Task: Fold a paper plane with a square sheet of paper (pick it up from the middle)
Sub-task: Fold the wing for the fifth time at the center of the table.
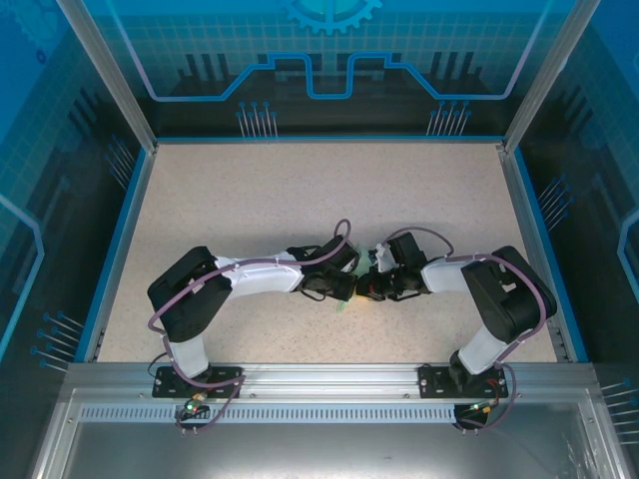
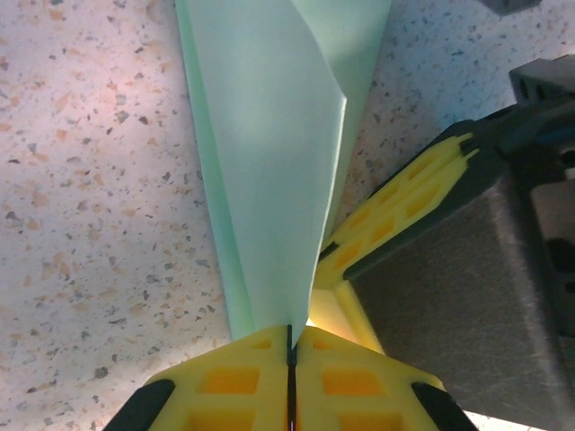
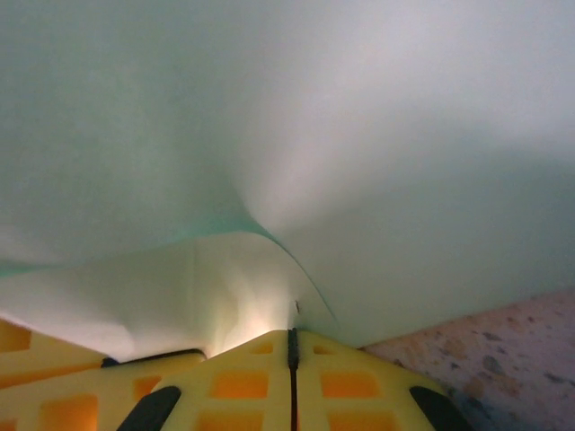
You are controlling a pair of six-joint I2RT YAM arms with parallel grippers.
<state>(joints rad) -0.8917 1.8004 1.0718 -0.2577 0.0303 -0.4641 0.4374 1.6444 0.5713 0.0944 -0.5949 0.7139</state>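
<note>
- Paper (image 2: 269, 162) is thin, pale mint, folded into a long narrow wedge with a sharp crease, over the speckled table (image 2: 90, 180), front-middle
- left gripper (image 2: 290, 346), yellow ribbed jaws, pinched tight on its narrow end
- right gripper (image 3: 292, 337) clamped shut on its side too

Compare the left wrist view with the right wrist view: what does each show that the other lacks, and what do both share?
Left wrist: the folded paper as a long tapering shape with creases, pinched by the left gripper, the right gripper at its edge. Right wrist: the paper close up, buckled. Both: yellow fingers shut on green paper, speckled table.
</note>
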